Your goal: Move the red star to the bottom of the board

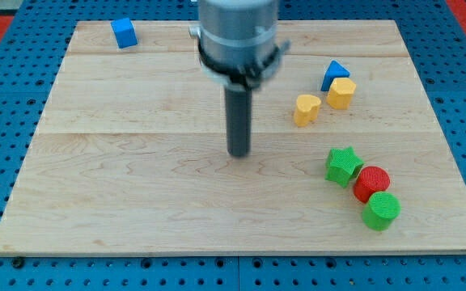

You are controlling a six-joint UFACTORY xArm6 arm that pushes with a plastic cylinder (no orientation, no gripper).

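The rod's tip (238, 153) rested on bare wood near the centre of the board (136, 202), touching no block and holding nothing, since a plain rod has no jaws to open or close. The task named a red star, but the only red block (372, 182) in view looked round from above; its exact shape could not be confirmed. It lay toward the bottom-right corner, well apart from the tip, packed between a green star (343, 165) on its upper-left side and a green cylinder (381, 210) on its lower-right side, apparently touching both. 2 yellow blocks (306, 108) (341, 93) and a blue triangular block (335, 74) sat right of centre further up, and a blue cube (124, 33) stood at the top-left corner. The main risk, as judged, was the tight cluster: a push from above would likely drive the green cylinder ahead of the red block, or off the bottom edge. A glancing contact on a rounded side could also let the red block slip sideways.
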